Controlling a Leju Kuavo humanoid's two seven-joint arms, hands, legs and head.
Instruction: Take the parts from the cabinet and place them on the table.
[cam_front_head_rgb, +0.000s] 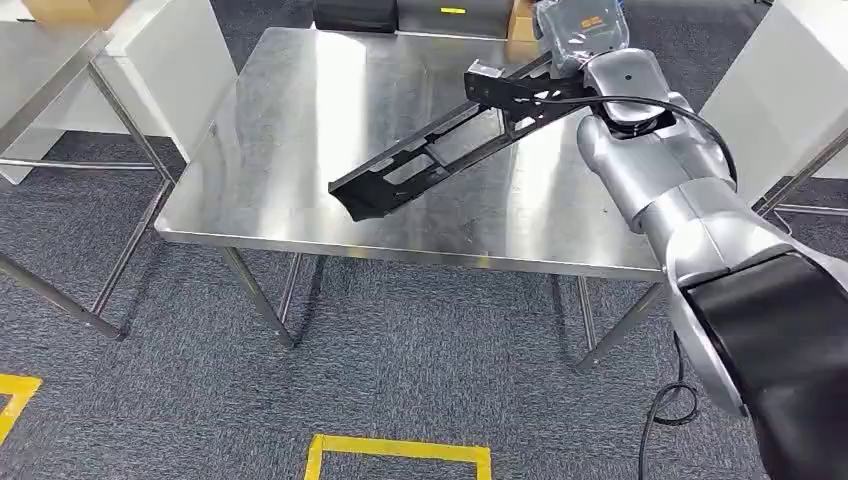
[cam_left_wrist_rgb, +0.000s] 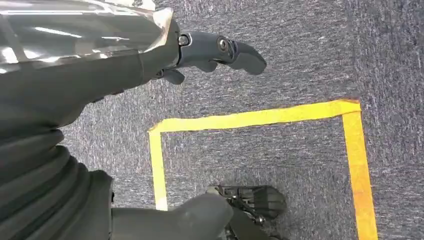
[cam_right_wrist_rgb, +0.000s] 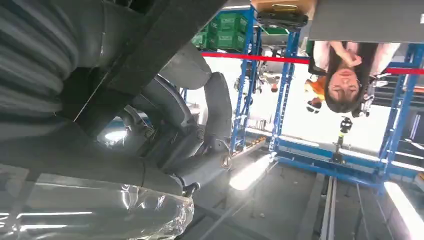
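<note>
The right hand (cam_front_head_rgb: 580, 45), wrapped in clear plastic film, reaches over the far right part of the steel table (cam_front_head_rgb: 300, 130) and grasps the far end of a long black part (cam_front_head_rgb: 450, 140). In the right wrist view the fingers (cam_right_wrist_rgb: 200, 125) curl round a dark bar of that part (cam_right_wrist_rgb: 150, 45), which crosses the picture at a slant. From the hand, the black part runs down and to the left across the table; it is an open frame with cut-outs along its length. Its near-left end lies low over the middle of the tabletop, but whether it touches the steel cannot be told. A black cable (cam_front_head_rgb: 640, 105) loops from the wrist over the silver forearm.

The left hand (cam_left_wrist_rgb: 220, 50) hangs over the carpet with nothing in it, its dark fingers spread apart and released. Below it yellow tape (cam_left_wrist_rgb: 260, 117) marks a rectangle on the grey carpet (cam_left_wrist_rgb: 300, 50).

The table stands on thin metal legs on the same carpet, and yellow tape (cam_front_head_rgb: 400, 450) shows on the floor near the robot. White furniture (cam_front_head_rgb: 770, 90) stands to the right of the table, another steel table (cam_front_head_rgb: 40, 70) to the left, and dark cases (cam_front_head_rgb: 400, 15) lie beyond the far edge. The right wrist view also catches blue shelving (cam_right_wrist_rgb: 287, 85) and a person (cam_right_wrist_rgb: 345, 75).
</note>
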